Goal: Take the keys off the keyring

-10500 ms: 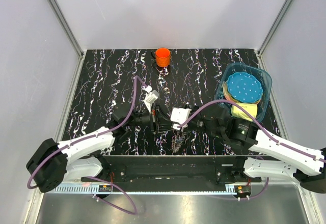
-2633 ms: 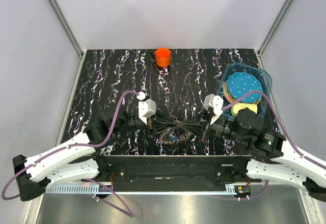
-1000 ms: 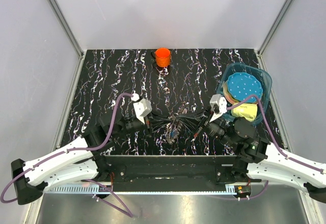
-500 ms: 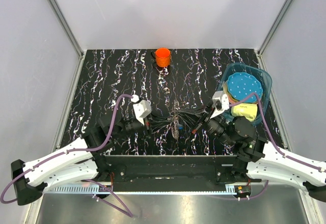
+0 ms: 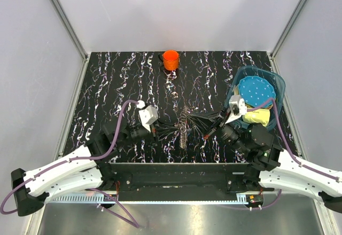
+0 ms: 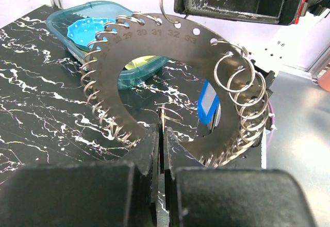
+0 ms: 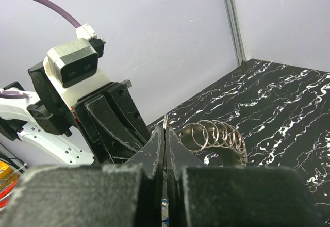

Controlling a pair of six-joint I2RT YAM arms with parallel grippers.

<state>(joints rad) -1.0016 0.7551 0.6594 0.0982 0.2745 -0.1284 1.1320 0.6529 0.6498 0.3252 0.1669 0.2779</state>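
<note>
Grey wall panels close the table (image 5: 117,85) on its left, far and right sides; a teal tub (image 5: 280,93) sits against the right edge, with a blue dotted disc (image 5: 255,92) inside it; left of the tub a broad dark marbled stretch gives room to move, with an orange cup (image 5: 171,59) at the far edge, well left of the tub; the right arm's wrist crowds the tub's left rim.

Left of the tub, toward the table's near edge, the keyring (image 5: 183,124) is held upright between the two arms, edge-on from above; it is a flat grey metal plate with a wide open centre and stamped numbers; small wire loops (image 7: 214,133) are threaded all round its rim; a blue tag (image 6: 209,103) shows through the open centre.

The left claw (image 6: 161,131) has its fingers closed tight on a small wire loop; the right claw (image 7: 165,129) has its fingers pressed together at the top rim, pinching one loop there.
</note>
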